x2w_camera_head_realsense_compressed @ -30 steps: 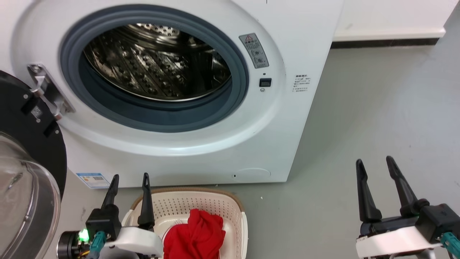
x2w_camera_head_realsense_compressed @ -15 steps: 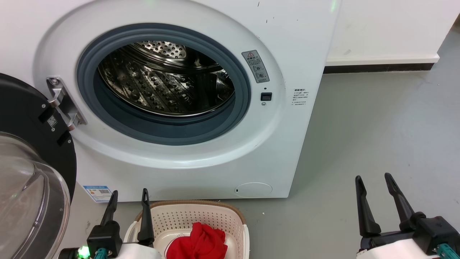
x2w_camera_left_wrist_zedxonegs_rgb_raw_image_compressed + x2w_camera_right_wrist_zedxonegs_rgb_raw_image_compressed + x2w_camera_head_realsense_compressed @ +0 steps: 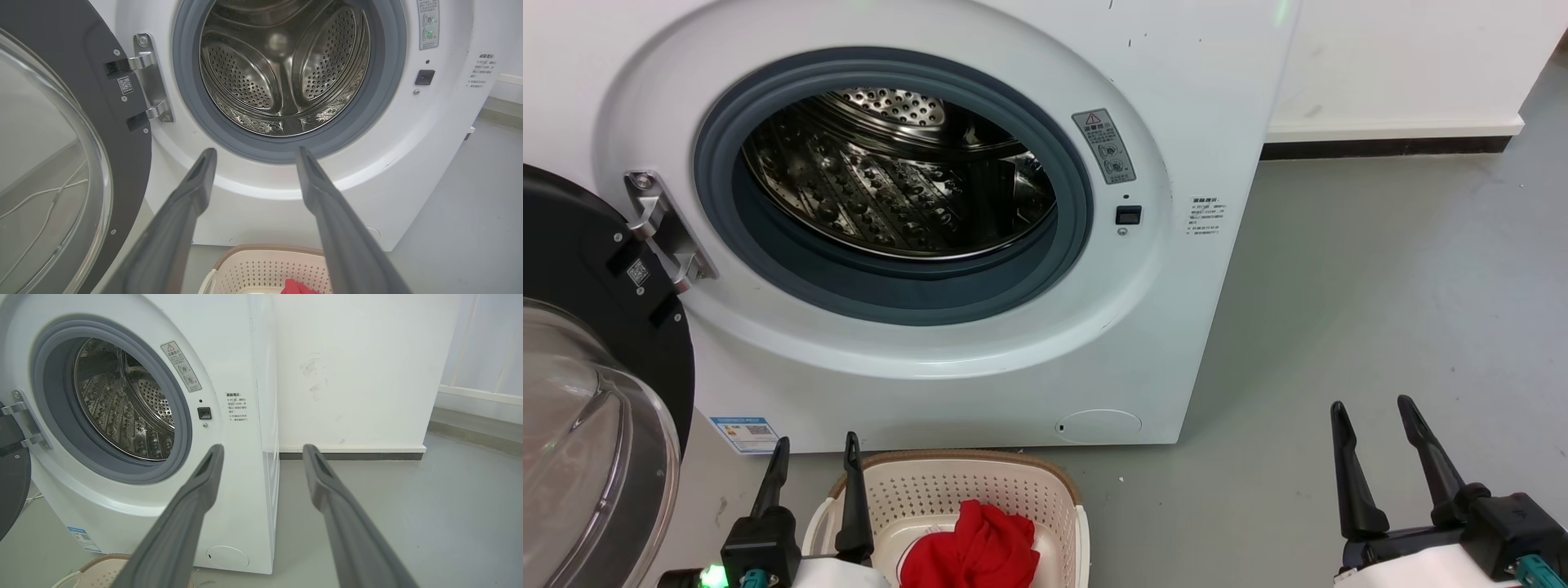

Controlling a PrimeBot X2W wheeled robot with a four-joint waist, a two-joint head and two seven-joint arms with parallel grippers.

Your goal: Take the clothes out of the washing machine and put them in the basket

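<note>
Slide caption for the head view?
The washing machine stands with door open and drum bare; red clothes lie in the basket; left hand and right hand open, empty.

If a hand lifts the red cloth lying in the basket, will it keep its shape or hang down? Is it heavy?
The red cloth lies crumpled in soft folds, so it will probably go limp and hang long when lifted. It looks thin, so likely light. The basket is shallow, perforated plastic; a dragging fold might tug or shift it.
</note>
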